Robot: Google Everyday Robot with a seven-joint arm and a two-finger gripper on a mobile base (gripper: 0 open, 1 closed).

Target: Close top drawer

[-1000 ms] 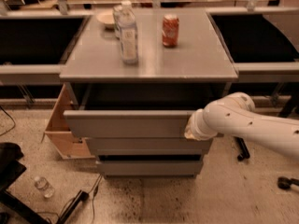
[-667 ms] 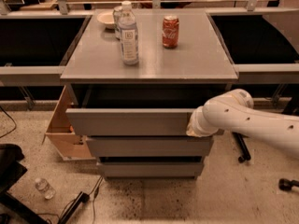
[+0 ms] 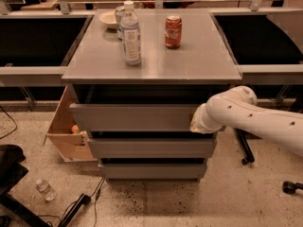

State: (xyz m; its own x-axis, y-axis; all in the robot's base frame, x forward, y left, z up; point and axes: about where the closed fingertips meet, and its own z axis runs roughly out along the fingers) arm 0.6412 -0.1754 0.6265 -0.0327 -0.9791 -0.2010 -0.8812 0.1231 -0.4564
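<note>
End effector (image 3: 195, 125) at top drawer (image 3: 132, 117) r. end, grip can't tell; 2 lower drawers (image 3: 151, 148), 1 can (image 3: 173, 31)

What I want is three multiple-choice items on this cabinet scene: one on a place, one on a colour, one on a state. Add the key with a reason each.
1. Where is the end effector?
A. At the right end of the top drawer front
B. Down on the floor
C. Inside the lowest drawer

2. What colour is the can on the cabinet top?
A. Blue
B. Green
C. Red

3. How does the top drawer stand?
A. Shut flush
B. Pulled out partway
C. Taken out altogether

Key:
1 A: the white arm ends at that front's right end.
2 C: its side is red.
3 B: a dark gap shows behind its front, under the cabinet top.
</note>
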